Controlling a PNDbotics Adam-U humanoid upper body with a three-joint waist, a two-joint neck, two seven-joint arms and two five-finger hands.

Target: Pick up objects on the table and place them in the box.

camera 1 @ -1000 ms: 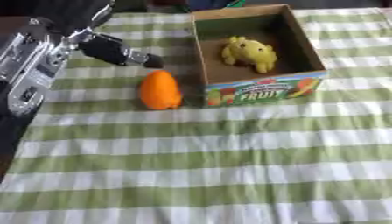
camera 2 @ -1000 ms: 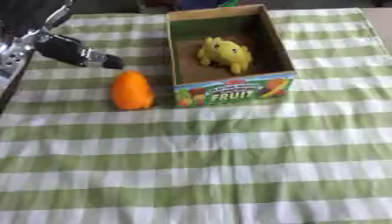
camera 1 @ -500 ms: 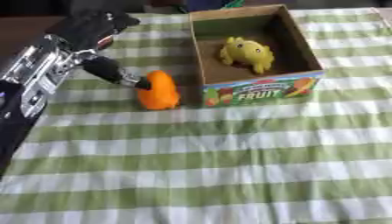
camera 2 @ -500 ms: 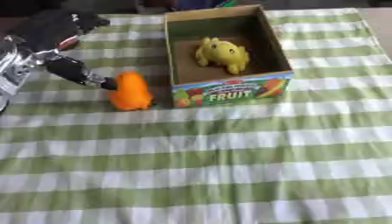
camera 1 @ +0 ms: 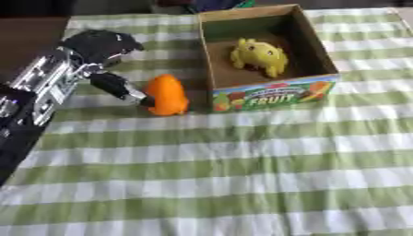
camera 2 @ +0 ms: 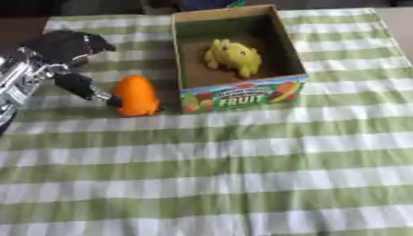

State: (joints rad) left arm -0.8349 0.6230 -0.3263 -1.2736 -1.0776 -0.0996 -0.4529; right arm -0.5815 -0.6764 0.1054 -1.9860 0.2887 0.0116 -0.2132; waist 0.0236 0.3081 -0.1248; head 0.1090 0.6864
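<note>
An orange, rounded, pepper-like toy (camera 1: 165,94) stands on the green-and-white checked tablecloth (camera 1: 242,175) at centre left of the frame, just left of the open cardboard box printed "FRUIT" (camera 1: 270,94), in which a yellow, lumpy crab-shaped toy (camera 1: 258,56) already lies. The black-and-silver left hand (camera 1: 101,50) is seen at the upper left, reached in from the left edge; one dark digit (camera 1: 119,87) is stretched down and to the right, its tip touching or all but touching the orange toy's left flank — which of the two cannot be told. The other fingers are bunched dark above it, and nothing is held; whether they are curled or spread cannot be told. The toy's long axis runs roughly upright in the frame, and the toy lies to the right of and slightly below the hand — so it is judged that the grasp must close across its narrow width from the left. The right hand is not seen in either view.
</note>
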